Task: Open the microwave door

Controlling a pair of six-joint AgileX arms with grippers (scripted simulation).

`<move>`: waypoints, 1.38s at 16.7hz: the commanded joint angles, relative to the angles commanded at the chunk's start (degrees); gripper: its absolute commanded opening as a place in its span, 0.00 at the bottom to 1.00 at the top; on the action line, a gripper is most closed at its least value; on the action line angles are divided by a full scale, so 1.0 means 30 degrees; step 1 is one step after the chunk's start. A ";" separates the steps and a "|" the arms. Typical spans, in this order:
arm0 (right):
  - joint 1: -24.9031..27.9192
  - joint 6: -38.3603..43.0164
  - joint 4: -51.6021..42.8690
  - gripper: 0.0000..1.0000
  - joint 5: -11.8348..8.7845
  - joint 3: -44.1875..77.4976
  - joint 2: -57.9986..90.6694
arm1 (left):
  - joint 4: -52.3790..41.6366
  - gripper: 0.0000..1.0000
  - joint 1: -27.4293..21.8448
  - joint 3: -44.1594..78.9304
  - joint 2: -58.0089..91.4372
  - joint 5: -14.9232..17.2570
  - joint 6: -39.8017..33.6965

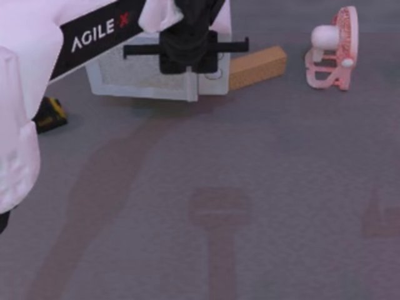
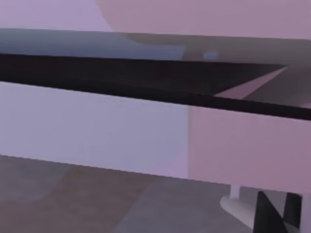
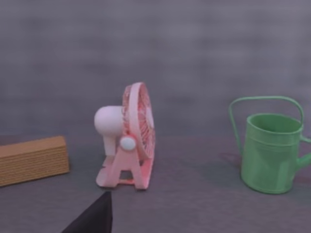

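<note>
The white microwave [image 1: 215, 82] stands at the table's far edge, left of centre. Its door [image 1: 125, 74], with the grey mesh window, faces the near side, and a thin white handle [image 1: 192, 90] runs along its right edge. My left arm reaches across from the left. Its gripper [image 1: 187, 59] hangs over that handle and hides the knobs. In the left wrist view the microwave's pale front [image 2: 97, 126] fills the picture, and the two dark fingers [image 2: 266, 219] sit on either side of the handle [image 2: 238, 206]. My right gripper [image 3: 97, 218] is parked out of the top view.
A tan block [image 1: 257, 65] lies just right of the microwave. A pink desk fan [image 1: 334, 50] stands further right, and a green watering can [image 3: 272, 153] is beyond it. A small yellow and black object [image 1: 49, 115] lies under the left arm.
</note>
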 joint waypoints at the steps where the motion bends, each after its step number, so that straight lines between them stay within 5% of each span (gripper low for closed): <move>1: 0.0000 0.0000 0.0000 1.00 0.0000 0.0000 0.0000 | 0.0043 0.00 0.0005 -0.0069 -0.0054 0.0016 0.0042; 23: 0.0000 0.0000 0.0000 1.00 0.0000 0.0000 0.0000 | 0.1542 0.00 0.0260 -0.2854 -0.1883 0.0696 0.1784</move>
